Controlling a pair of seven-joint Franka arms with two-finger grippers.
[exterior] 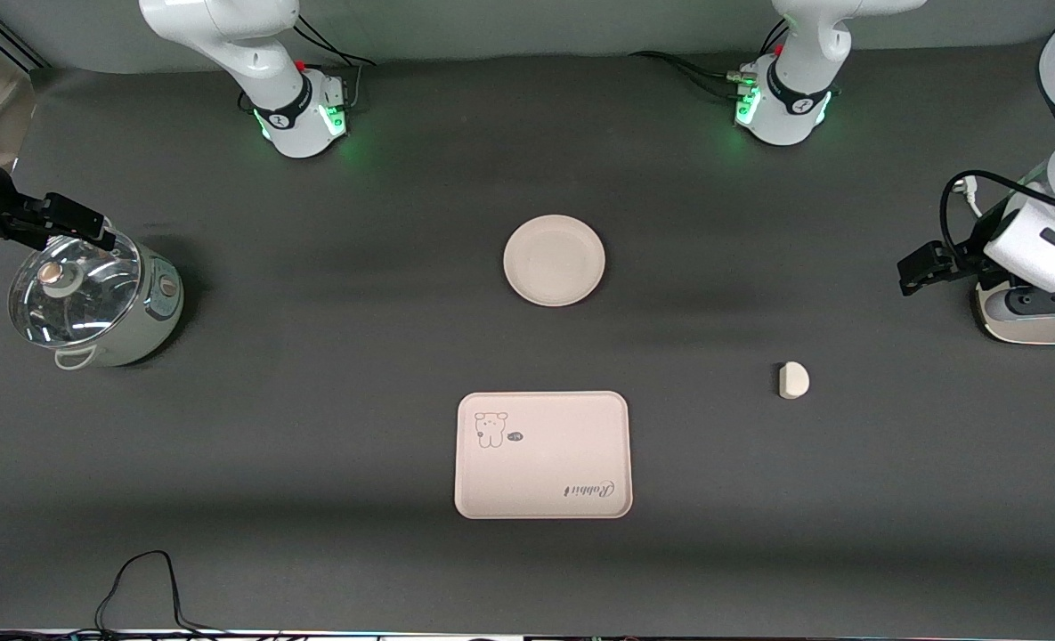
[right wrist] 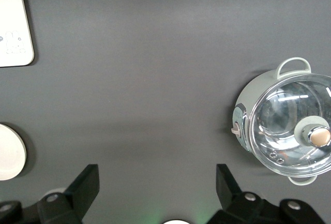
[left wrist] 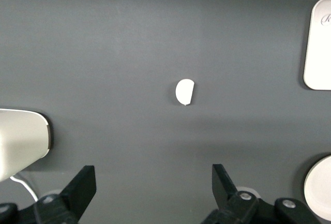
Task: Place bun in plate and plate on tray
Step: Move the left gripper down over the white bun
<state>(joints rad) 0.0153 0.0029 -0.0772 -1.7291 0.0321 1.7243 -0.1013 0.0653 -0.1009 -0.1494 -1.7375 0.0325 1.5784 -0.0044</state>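
A: Anything in your way around the small off-white half-round bun (exterior: 792,380)?

B: No. You have bare dark table on every side of it, and the open left gripper (left wrist: 151,193) hangs over empty mat.

A: And at the right arm's end?

B: Your only obstacle there is the pale green glass-lidded pot (exterior: 95,301), under the open right gripper (right wrist: 155,190).

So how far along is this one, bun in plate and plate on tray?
Nothing is done yet. The bun lies bare on the table, toward the left arm's end; the plate and tray sit apart, both empty. The left gripper and right gripper wait with jaws open, holding nothing. Both placements remain.
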